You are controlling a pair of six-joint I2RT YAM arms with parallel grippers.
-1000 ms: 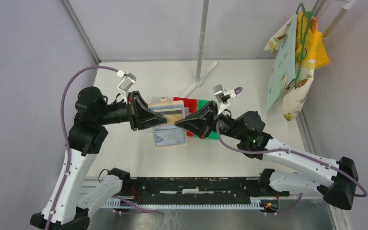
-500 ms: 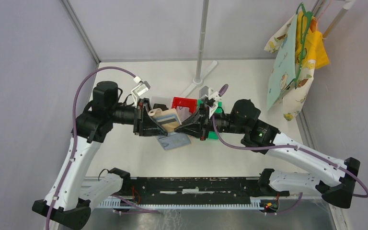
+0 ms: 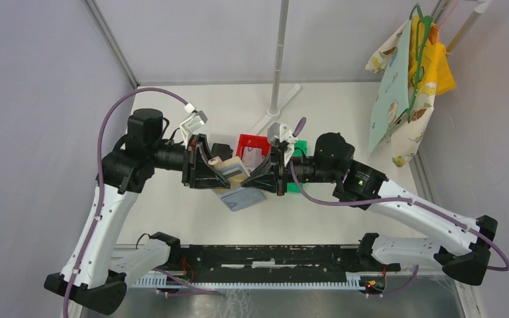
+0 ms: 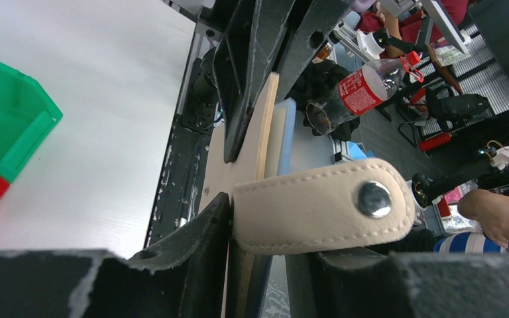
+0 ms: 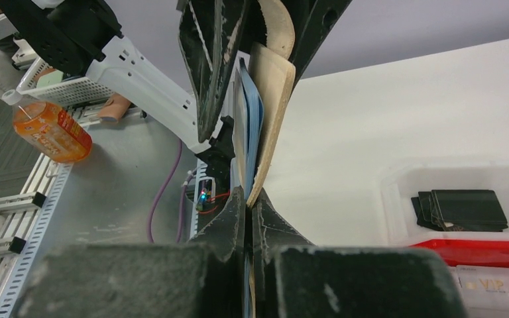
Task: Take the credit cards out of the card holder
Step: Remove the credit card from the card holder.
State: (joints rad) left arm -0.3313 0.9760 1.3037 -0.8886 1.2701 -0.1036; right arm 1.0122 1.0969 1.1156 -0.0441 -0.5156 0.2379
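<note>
The tan card holder is held off the table between both grippers, turned on edge. My left gripper is partly open around its left side. In the left wrist view the snap-button flap lies across the fingers. My right gripper is shut on the opposite edge. In the right wrist view its jaws pinch the tan cover and the light blue pocket layer. A blue-grey leaf hangs below. No credit card shows clearly in the holder.
A red bin and a green bin stand just behind the grippers. The right wrist view shows a clear tray of black items and a pale card marked VIP. A pole base stands at the back.
Both grippers have rolled, turning the open holder. The gold card seen a second ago still partly shows. The left arm's elbow swung back.
</note>
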